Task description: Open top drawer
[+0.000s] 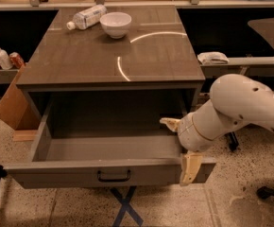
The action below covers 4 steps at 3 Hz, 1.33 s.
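gripper (182,145) sits at the right end of the top drawer (56,175), fingers (190,168) spread wide astride its front panel. the drawer stands pulled well out.

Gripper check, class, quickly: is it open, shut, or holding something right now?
Gripper: open, its two fingers spread wide apart at the right end of the pulled-out top drawer, clamped on nothing.

Robotics lab, white robot arm (243,105) at 3 o'clock, its gripper (181,147) at 5 o'clock, blue tape cross (124,207) on speckled floor (236,207) at 6 o'clock.
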Available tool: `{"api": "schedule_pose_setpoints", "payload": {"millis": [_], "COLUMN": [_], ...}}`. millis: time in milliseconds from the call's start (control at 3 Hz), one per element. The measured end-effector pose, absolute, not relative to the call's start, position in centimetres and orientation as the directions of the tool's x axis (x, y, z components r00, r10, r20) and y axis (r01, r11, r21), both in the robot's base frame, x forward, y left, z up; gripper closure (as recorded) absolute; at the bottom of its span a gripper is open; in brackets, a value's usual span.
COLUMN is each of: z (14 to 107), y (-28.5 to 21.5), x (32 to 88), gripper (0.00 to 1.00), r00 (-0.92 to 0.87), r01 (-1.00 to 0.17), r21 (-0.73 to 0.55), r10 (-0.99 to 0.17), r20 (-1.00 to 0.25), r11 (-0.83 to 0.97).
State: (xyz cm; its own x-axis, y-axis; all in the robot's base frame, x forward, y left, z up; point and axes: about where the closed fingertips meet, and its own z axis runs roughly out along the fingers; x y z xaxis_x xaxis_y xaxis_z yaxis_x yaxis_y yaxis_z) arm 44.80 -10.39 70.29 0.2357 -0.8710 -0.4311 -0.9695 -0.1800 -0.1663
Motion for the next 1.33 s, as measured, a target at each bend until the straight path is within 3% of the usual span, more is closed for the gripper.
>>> {"api": "schedule_pose_setpoints", "payload": {"millis": [1333], "z": [84.5], "y": [-16.1], "x": [51.4], "gripper": [0.00], "r00": [0.294], "r01": [-0.917], "r21": [-0.356], "r10": [-0.911], "r20": [-0.290], "r11": [-0.182]}}
